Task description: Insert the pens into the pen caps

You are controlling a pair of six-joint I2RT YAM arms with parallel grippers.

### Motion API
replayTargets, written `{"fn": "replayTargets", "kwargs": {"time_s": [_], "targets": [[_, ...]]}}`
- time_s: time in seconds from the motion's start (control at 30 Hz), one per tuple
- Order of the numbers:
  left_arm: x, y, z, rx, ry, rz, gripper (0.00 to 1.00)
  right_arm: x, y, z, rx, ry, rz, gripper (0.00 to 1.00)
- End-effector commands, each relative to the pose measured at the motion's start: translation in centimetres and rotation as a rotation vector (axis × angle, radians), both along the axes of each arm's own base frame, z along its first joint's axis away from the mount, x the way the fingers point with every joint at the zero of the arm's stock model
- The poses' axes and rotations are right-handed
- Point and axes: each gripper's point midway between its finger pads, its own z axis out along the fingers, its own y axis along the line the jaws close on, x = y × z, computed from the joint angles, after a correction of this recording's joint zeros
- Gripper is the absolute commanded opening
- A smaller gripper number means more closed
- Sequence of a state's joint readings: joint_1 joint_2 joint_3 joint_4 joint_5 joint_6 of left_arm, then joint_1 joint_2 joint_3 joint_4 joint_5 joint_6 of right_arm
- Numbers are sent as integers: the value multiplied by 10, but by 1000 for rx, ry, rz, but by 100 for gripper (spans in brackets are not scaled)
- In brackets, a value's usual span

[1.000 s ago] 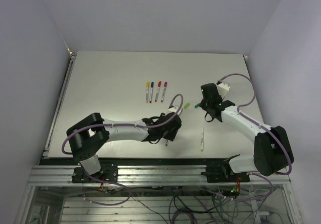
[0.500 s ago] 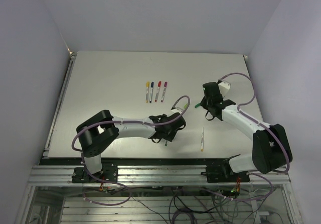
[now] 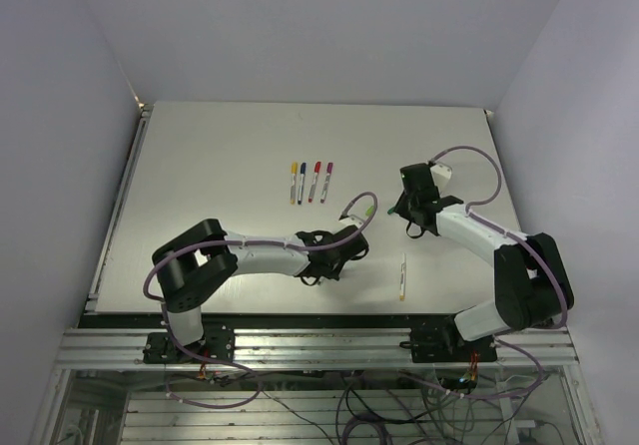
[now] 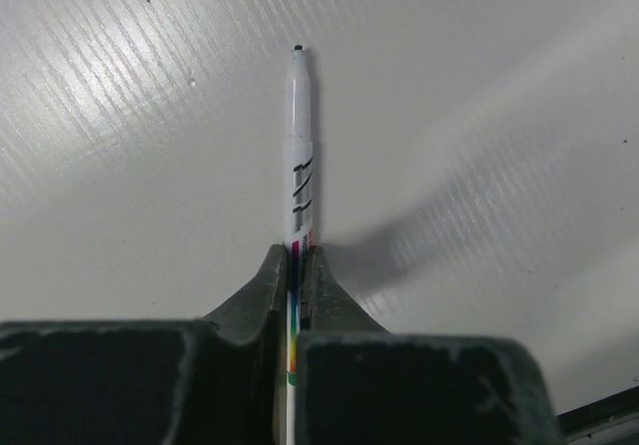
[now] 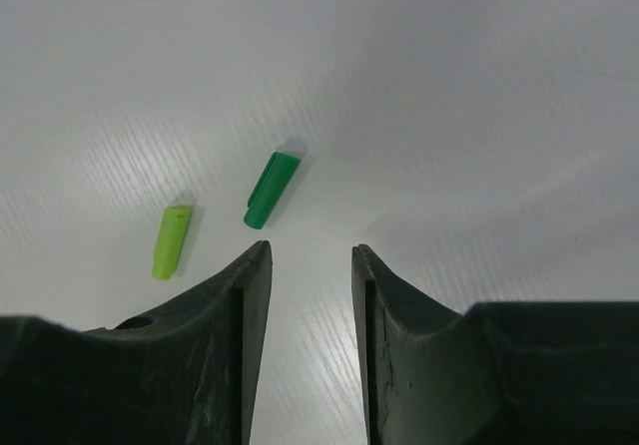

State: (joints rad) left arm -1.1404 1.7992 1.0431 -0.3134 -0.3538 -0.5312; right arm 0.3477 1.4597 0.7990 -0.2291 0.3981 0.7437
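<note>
Left gripper (image 4: 295,265) pinches a pen (image 4: 299,146) — tip hue unclear. Right gripper (image 5: 310,255) — jaws moderately parted — just beside the dark green cap (image 5: 272,190).

White table (image 3: 220,156) between pale walls (image 3: 60,116); metal frame (image 3: 319,343) along its near edge; cables (image 3: 369,405) beneath.

Four thin white-grey marker pens (image 3: 316,180) lie side by side in a parallel row, with yellow, blue, red and magenta caps on their far ends. A fifth white-grey pen (image 3: 402,276) lies alone, well apart from the row. A sixth white-grey pen with a dark tip (image 4: 300,166) is clamped in the left gripper (image 4: 296,255). A small dark green plastic cap (image 5: 273,190) and a light green plastic cap (image 5: 172,241) lie loose, near each other but apart.
</note>
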Motion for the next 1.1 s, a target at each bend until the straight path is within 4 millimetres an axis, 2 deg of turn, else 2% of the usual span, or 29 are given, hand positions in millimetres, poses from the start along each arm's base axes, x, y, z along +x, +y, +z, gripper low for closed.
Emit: {"fn": "replayTargets", "kwargs": {"time_s": [0.0, 0.27, 0.53, 0.77, 0.9, 0.93, 1.07], "targets": [[-25, 20, -34, 68, 107, -27, 7, 13, 7, 4, 34, -13, 2, 37], [-27, 26, -22, 29, 94, -11, 7, 23, 13, -4, 35, 28, -16, 45], [-27, 23, 0, -28, 70, -16, 7, 30, 14, -20, 31, 68, -50, 44], [-27, 25, 8, -39, 66, -19, 7, 36, 15, -35, 15, 103, -64, 43], [-26, 25, 13, -45, 57, -21, 7, 33, 12, -49, -7, 140, -69, 42], [-26, 24, 15, -50, 53, -25, 7, 40, 14, -44, -3, 123, -72, 42], [-25, 24, 20, -53, 47, -30, 7, 43, 12, -50, -17, 137, -85, 42]]}}
